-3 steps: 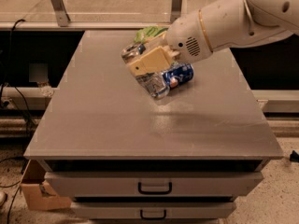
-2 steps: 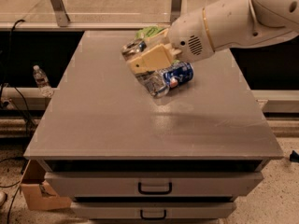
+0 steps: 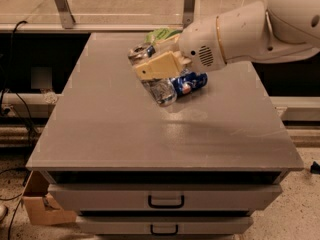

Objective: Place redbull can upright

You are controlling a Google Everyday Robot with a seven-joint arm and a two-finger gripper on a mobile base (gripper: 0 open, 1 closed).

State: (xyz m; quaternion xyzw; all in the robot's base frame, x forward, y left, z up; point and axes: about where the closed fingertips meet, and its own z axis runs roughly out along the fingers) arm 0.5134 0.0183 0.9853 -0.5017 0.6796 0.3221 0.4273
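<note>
The redbull can (image 3: pixel 161 88), slim and silver with light blue, is held in the air just above the grey table top (image 3: pixel 110 124). It is tilted, with its silver top (image 3: pixel 140 52) pointing up and to the back left. My gripper (image 3: pixel 159 67), with cream-coloured fingers, is shut across the can's middle. The white arm (image 3: pixel 235 29) reaches in from the upper right.
A shorter dark-blue can (image 3: pixel 194 82) lies on its side on the table just right of and behind the held can. A green bag (image 3: pixel 162 34) sits at the back behind the gripper. Drawers (image 3: pixel 165 199) are below the table's front edge. A cardboard box (image 3: pixel 42 204) stands on the floor at the left.
</note>
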